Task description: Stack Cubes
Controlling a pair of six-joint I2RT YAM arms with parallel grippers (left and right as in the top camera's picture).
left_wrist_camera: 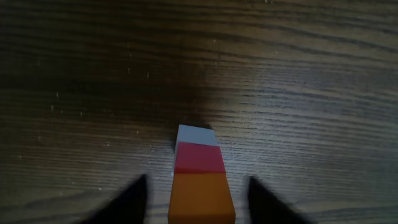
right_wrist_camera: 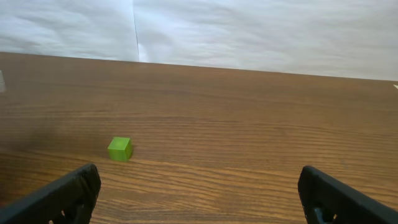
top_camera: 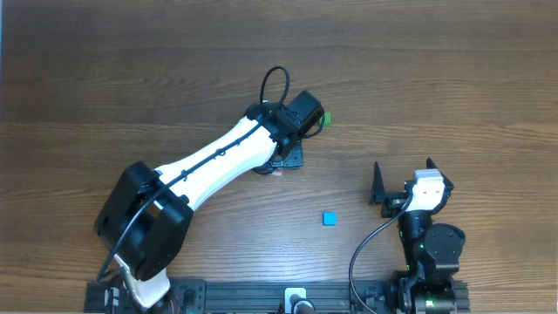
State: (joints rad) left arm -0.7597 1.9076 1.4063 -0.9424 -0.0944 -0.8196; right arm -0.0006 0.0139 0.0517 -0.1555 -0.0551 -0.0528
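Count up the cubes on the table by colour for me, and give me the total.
orange cube: 1
red cube: 1
pale grey cube: 1
green cube: 1
blue cube: 1
Total: 5 cubes

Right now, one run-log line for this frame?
stack: orange on red on white | left fingers: open, astride orange | right fingers: open, empty | green, blue: loose on table
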